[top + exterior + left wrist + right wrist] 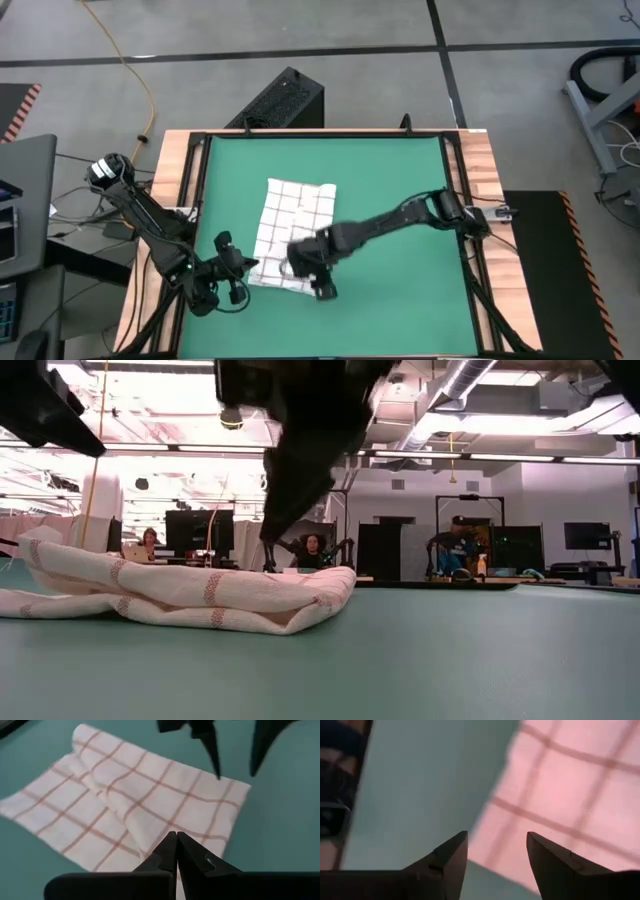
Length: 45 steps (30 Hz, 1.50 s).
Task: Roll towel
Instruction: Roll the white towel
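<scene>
The towel [291, 235], white with thin red check lines, lies on the green mat [400, 190] left of its middle. One part is folded over, which leaves a soft ridge [117, 807]. In the low view the towel [190, 595] lies in loose layers on the mat. My left gripper [176, 842] is shut and hangs above the towel's near left corner, apart from it. My right gripper [497, 847] is open, points steeply down over the towel's near edge, and has nothing between its fingers. It also shows in the left wrist view [235, 757].
Black rails [478, 200] frame the mat. A black box [285, 98] stands beyond the far edge. Cables and a clamp [105, 175] sit at the left. Bare mat lies to the right of the towel [400, 290]. People sit at desks [312, 550] in the room behind.
</scene>
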{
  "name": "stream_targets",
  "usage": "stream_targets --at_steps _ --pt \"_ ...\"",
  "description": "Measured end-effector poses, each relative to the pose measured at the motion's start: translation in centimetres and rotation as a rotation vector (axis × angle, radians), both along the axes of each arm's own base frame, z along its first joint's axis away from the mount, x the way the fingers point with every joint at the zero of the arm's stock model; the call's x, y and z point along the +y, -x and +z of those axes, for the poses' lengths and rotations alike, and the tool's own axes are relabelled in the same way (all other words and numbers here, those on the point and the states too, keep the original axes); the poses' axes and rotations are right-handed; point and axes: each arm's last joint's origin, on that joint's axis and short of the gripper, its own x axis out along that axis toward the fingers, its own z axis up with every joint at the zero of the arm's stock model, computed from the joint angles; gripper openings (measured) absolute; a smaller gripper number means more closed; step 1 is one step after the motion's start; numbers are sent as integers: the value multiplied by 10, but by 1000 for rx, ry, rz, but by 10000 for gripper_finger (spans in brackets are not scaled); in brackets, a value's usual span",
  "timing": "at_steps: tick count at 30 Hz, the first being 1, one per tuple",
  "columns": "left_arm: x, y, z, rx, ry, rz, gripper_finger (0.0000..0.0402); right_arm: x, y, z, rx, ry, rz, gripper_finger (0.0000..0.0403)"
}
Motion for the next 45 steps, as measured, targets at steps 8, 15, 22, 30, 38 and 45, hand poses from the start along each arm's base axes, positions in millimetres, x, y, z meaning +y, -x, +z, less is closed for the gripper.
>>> stream_targets --at_steps 8,15,22,30,38,45 --pt "-1 32 -16 40 24 -264 0 60 14 1 -132 175 -243 210" --pt "30 46 -38 207 109 -400 15 68 19 1 -147 203 -330 210" --pt "35 34 -18 86 29 -500 78 72 21 1 -145 188 -368 210" --pt "40 19 -28 140 -166 -582 139 72 21 0 -136 176 -392 210" --pt "43 12 -32 178 -257 -698 146 74 22 0 -132 164 -404 210" --pt "44 6 -41 229 -357 -734 146 74 22 0 -131 164 -406 210"
